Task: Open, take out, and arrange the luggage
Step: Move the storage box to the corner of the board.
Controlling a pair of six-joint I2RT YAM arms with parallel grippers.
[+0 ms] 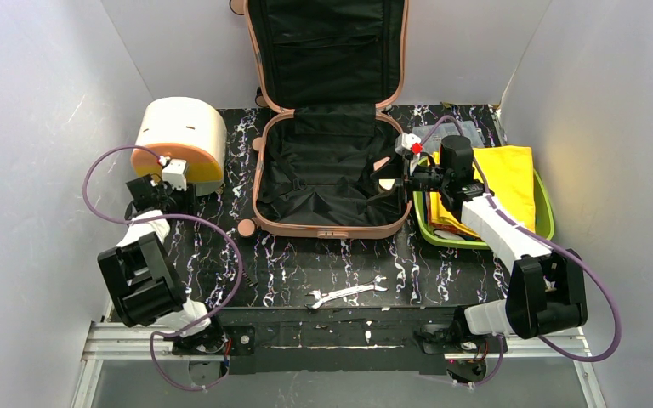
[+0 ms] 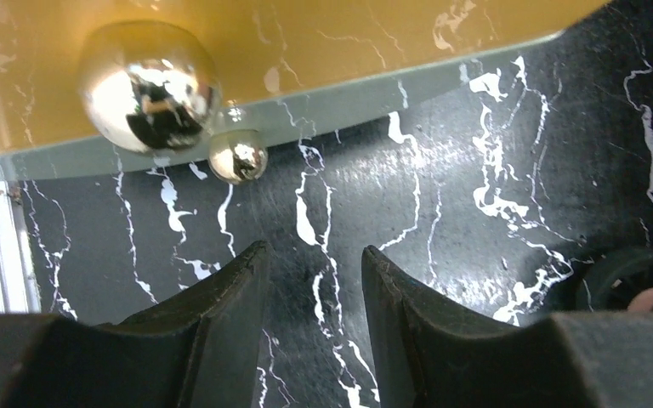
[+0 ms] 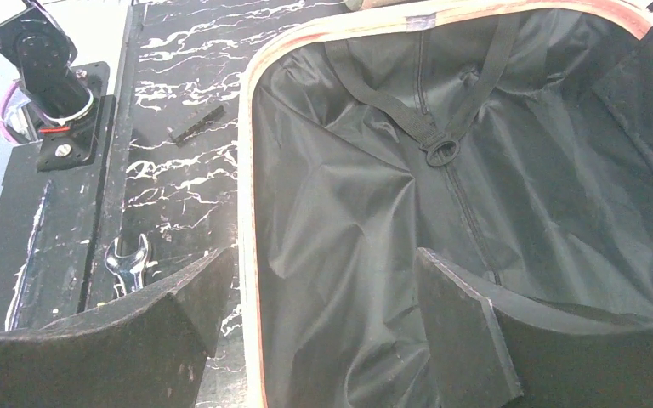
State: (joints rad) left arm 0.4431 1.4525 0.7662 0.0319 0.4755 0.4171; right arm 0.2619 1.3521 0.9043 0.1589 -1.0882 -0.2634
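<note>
Notes luggage (image 1: pixel 323 183) unzipped, lid raised. Notes right gripper (image 3: pixel 323 255) astride luggage right rim, spread wide, gripping nothing. Notes left gripper (image 2: pixel 315 251) well left of luggage, parted, empty.

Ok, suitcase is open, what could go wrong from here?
The lid stands upright against the back wall; a nudge to the suitcase might drop it onto the right gripper. That gripper, open by the rim, could snag the strap. The left gripper hangs close to the round box and could bump it.
</note>
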